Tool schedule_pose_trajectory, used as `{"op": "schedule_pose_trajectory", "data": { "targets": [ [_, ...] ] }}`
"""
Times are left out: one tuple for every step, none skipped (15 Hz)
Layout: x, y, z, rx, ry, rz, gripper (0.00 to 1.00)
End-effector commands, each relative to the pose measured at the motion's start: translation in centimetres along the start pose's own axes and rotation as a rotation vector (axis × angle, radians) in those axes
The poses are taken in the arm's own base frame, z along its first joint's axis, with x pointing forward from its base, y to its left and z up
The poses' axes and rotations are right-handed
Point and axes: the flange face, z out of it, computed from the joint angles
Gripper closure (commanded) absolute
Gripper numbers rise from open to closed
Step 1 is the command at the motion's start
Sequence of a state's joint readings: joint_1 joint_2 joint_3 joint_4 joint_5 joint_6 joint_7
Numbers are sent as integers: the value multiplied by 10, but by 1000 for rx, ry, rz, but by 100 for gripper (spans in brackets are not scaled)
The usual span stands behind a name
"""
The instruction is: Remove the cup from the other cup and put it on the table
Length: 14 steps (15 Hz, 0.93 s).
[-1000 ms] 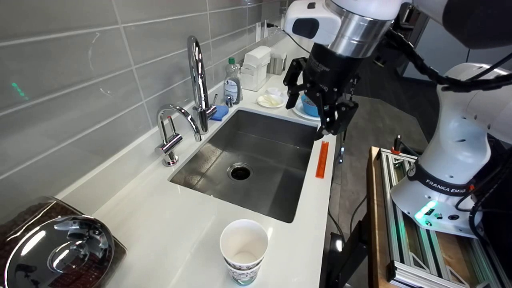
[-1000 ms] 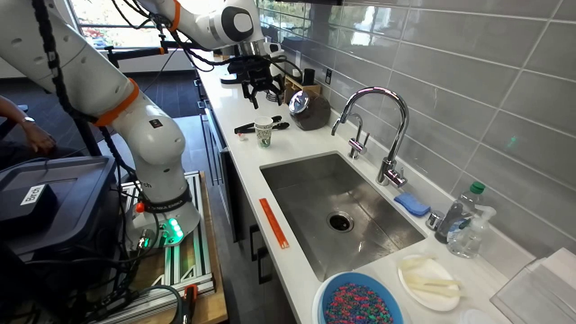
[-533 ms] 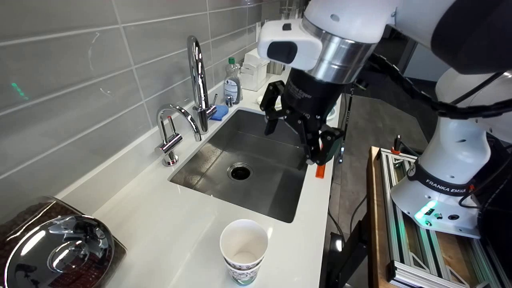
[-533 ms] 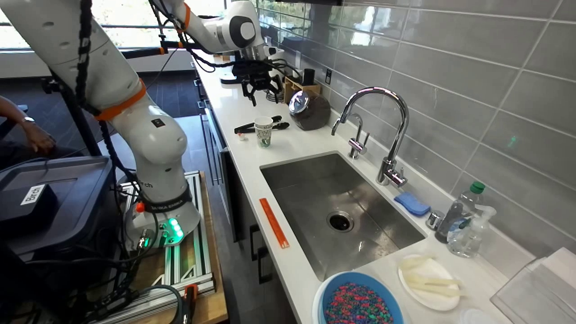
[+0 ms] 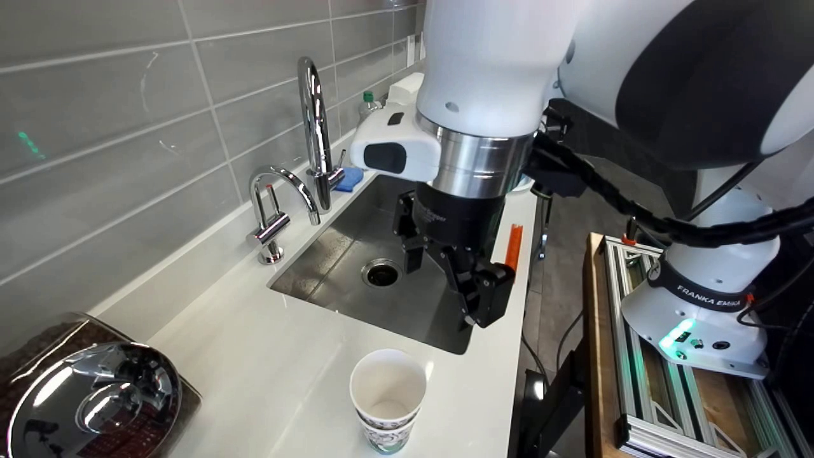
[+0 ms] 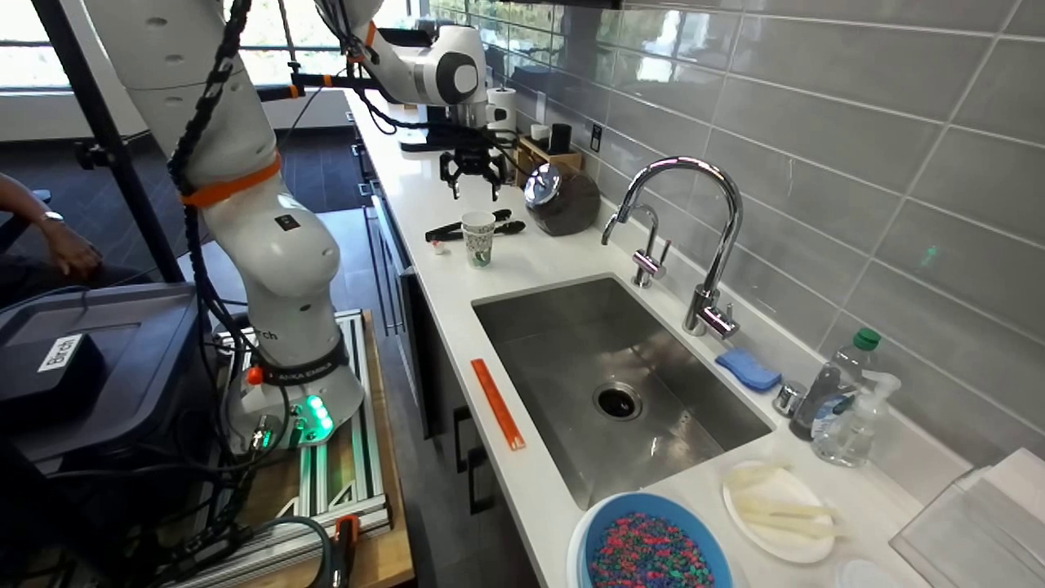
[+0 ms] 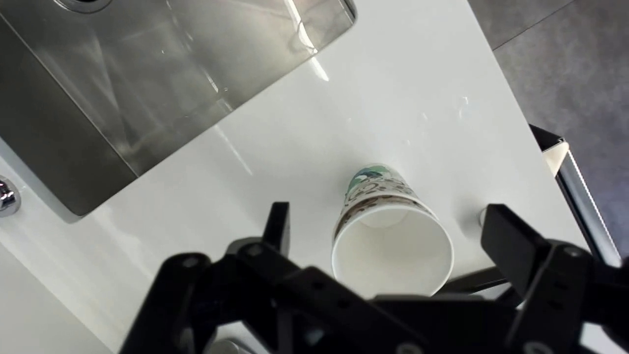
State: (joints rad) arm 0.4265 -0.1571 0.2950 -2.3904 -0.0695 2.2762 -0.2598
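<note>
Two small white paper cups with green-teal print stand nested and upright on the white table (image 5: 305,388). The cup (image 5: 388,381) on top sits inside the other cup (image 5: 389,437); most of the top cup's side is hidden within it. The stack also shows in an exterior view as the cup (image 6: 478,224) over the other cup (image 6: 480,251). My gripper (image 5: 443,289) is open and empty, above the table and apart from the cups. In the wrist view the cup's open mouth (image 7: 393,250) appears between the spread fingers (image 7: 393,233), with the other cup (image 7: 376,186) below.
The steel sink (image 5: 407,305) with chrome taps (image 5: 315,127) adjoins the cups. Black tongs (image 6: 441,233) and a small white item (image 6: 438,247) lie beside the stack. A bean jar (image 6: 571,204) stands near the wall. An orange strip (image 6: 496,404) lies along the front edge.
My gripper has moved along the counter toward the cup stack and turned somewhat, staying open. The cups have not moved.
</note>
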Motion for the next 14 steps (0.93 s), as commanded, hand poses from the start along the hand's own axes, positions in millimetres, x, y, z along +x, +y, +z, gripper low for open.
{"op": "schedule_pose_trajectory", "data": {
  "targets": [
    [2,0,0,2,0,1,0],
    [2,1,-1,3,1,1,0],
    [2,1,-1,2,2,1,0],
    [2,1,-2,2,3,1,0],
    [5,0,1,2,-13,21,0],
    [8,0,2,-4,-19,36,0],
    [10,-1,3,-6,-22,55,0],
    [13,-2,4,-12,-20,75,0],
    [15,-3,5,-10,-14,96,0],
    [19,-5,7,-8,-8,122,0],
    [22,-6,9,-4,0,144,0],
    [26,-7,11,0,-3,161,0],
    [30,-8,14,-1,-5,174,0],
    [32,-8,17,0,-9,191,0]
  ]
}}
